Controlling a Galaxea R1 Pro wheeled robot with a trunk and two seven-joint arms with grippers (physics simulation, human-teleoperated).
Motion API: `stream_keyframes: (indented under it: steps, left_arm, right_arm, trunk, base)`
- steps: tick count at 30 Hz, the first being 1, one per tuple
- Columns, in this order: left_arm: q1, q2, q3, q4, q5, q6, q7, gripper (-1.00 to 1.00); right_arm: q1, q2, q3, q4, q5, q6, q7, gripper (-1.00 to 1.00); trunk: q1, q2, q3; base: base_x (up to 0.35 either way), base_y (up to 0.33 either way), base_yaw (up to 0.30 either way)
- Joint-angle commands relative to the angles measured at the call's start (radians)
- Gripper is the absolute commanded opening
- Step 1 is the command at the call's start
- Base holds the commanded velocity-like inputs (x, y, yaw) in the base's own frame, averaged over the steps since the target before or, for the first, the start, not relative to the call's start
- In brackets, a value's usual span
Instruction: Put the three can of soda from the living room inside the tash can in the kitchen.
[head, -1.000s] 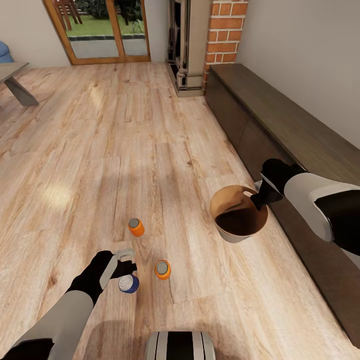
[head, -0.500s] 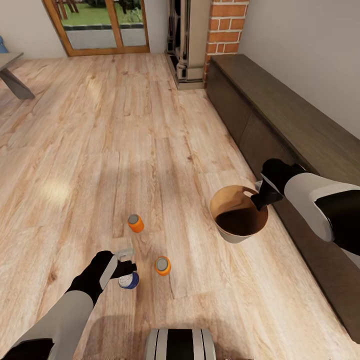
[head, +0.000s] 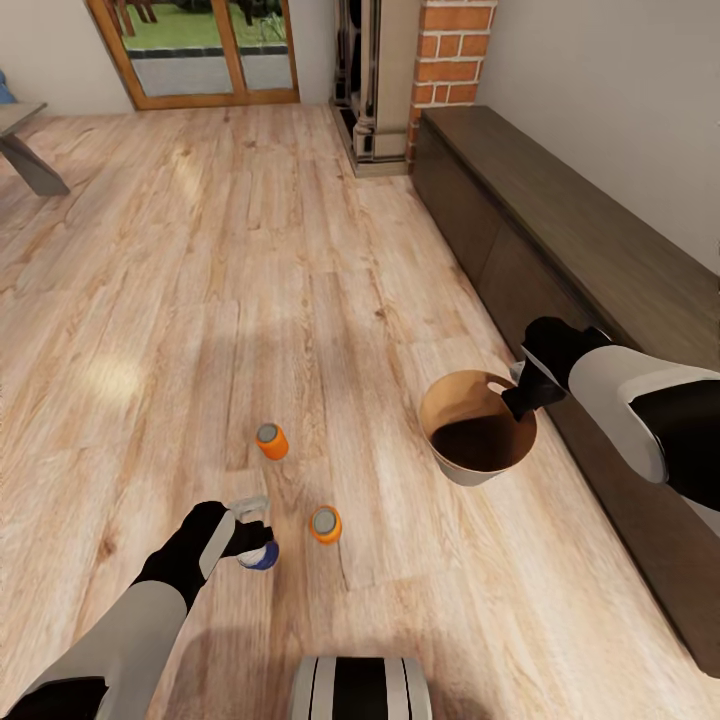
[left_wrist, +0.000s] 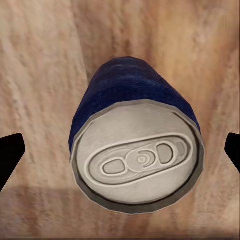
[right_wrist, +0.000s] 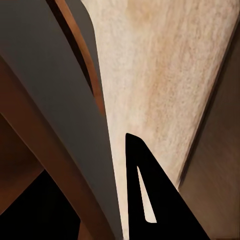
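Head view: left tool (head: 255, 527) sits over the blue can (head: 262, 553) on the wood floor (head: 150, 300), jaws wide, fingertips (left_wrist: 10, 155) clear of both can sides in the left wrist view. Orange can (head: 325, 524) just beside the blue one; second orange can (head: 271, 440) beyond it. Right tool (head: 517, 392) is clamped on the trash can (head: 478, 432) rim, next to the dark cabinet (head: 580, 260).

Floor (head: 300, 250) is light wood planks, satiny with soft glare patches. Blue can (left_wrist: 135, 100) beside the orange can (head: 325, 524) has a matt painted body and dull brushed-metal lid. Long cabinet (head: 560, 240) looks like dark matt wood, brick column (head: 455, 50) rough.
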Motion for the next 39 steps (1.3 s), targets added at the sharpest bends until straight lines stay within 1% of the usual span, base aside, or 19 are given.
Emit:
stream_keyframes:
  steps: [1,30,32,39]
  left_arm:
    - [0.000,0.000,0.000,0.000,0.000,0.000,0.000,1.00]
    - [0.000,0.000,0.000,0.000,0.001,0.000,0.000,1.00]
    - [0.000,0.000,0.000,0.001,0.000,0.000,0.000,1.00]
    - [0.000,0.000,0.000,0.000,0.000,0.001,0.000,1.00]
  right_arm:
    - [0.000,0.000,-0.008,0.000,-0.009,0.002,0.000,-1.00]
    - [0.001,0.000,-0.007,0.000,-0.009,0.002,0.000,-1.00]
    - [0.001,0.000,-0.007,0.000,-0.009,0.002,0.000,-1.00]
    - [0.001,-0.001,-0.006,0.000,-0.009,0.002,0.000,-1.00]
  trunk:
    - [0.000,0.000,0.000]
    - [0.000,0.000,0.000]
    - [0.001,-0.001,-0.008]
    - [0.001,-0.001,-0.008]
  base:
    - [-0.069,0.000,0.000]
    - [-0.006,0.000,0.000]
    - [0.000,0.000,0.000]
    - [0.000,0.000,0.000]
